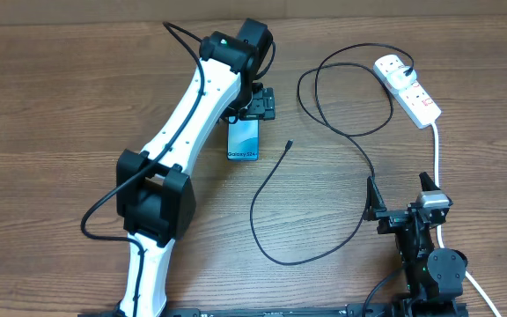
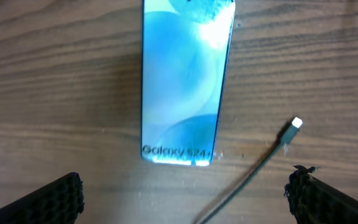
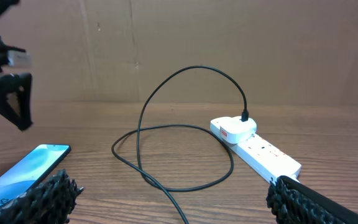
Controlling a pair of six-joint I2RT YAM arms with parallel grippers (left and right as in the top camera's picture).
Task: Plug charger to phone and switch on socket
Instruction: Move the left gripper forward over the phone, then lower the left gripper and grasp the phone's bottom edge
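The phone lies flat at the table's middle back, its blue screen lit; it also shows in the left wrist view and the right wrist view. The charger is a thin black cable looping across the table; its connector tip lies loose just right of the phone, also seen in the left wrist view. Its plug sits in the socket, a white strip at the back right, also in the right wrist view. My left gripper hovers open above the phone's far end. My right gripper is open and empty near the front right.
A thick white cord runs from the socket toward the front right past my right arm. The cable's large loop lies on the wood between the two arms. A cardboard wall stands behind the table.
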